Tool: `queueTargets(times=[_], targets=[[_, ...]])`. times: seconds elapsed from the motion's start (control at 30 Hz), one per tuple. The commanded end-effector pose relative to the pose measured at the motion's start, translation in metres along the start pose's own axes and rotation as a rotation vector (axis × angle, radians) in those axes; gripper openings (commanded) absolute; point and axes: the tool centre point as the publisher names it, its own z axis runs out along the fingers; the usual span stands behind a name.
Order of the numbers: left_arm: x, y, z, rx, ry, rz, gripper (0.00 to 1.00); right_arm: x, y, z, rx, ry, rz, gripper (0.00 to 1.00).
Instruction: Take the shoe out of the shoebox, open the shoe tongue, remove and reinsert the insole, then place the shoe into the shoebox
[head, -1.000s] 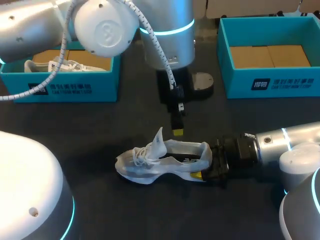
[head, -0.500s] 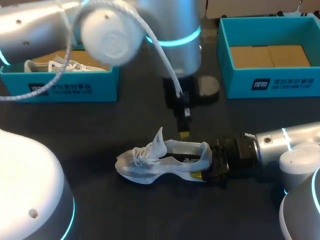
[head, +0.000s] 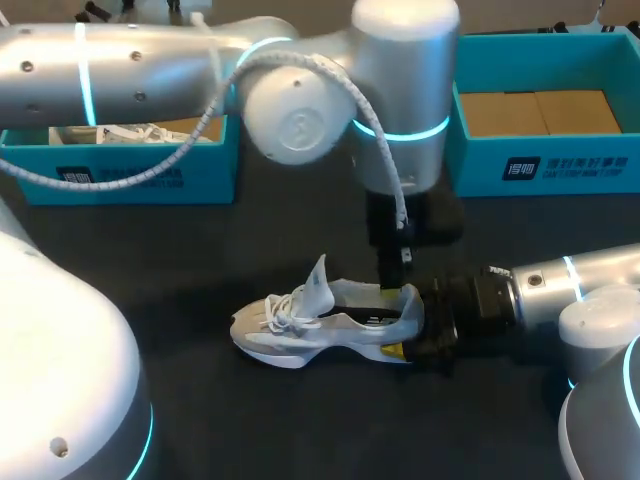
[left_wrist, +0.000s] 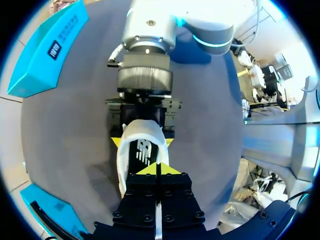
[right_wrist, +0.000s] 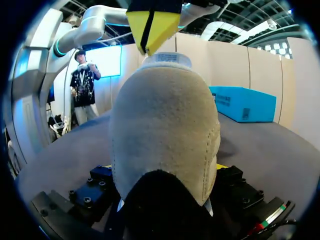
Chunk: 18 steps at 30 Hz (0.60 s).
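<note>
Head view: white shoe (head: 320, 328) stands on its sole on the dark table (head: 300, 420), centre frame. Toe points left, heel right, tongue (head: 318, 280) is pulled upright. Left arm (head: 150, 70) comes in from upper left. Left jaws point straight down at the heel opening, one yellow tip (head: 388, 291) at the collar. Right arm (head: 560, 285) comes in level from the right edge. Right jaws are clamped on the heel, one yellow tip (head: 396, 350) low on the near side.
Teal shoebox (head: 130, 175) upper left holds a second white shoe (head: 130, 132). Another teal box (head: 545, 165) upper right has a cardboard floor.

Left wrist view: left jaws closed, yellow tips (left_wrist: 150, 169) pressed together, right over the shoe (left_wrist: 142, 150) opening. Can't tell if they touch the insole. Ahead, the right jaws grip the heel, one tip (left_wrist: 116, 142) on each side.

Right wrist view: the heel of the shoe (right_wrist: 165, 140) sits between the right jaws and hides their tips. Left arm's closed yellow tips (right_wrist: 152, 27) sit just above the collar.
</note>
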Motion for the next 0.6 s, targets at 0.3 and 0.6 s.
queueTargets(times=[0.3, 0.6], targets=[[-0.014, 0.015, 0.03, 0.0, 0.037, 0.027, 0.0, 0.0, 0.001, 0.0, 0.005, 0.001, 0.0, 0.0], [-0.016, 0.022, 0.031, 0.004, 0.04, 0.048, 0.0, 0.0, 0.001, 0.0, 0.005, 0.001, 0.0, 0.0]])
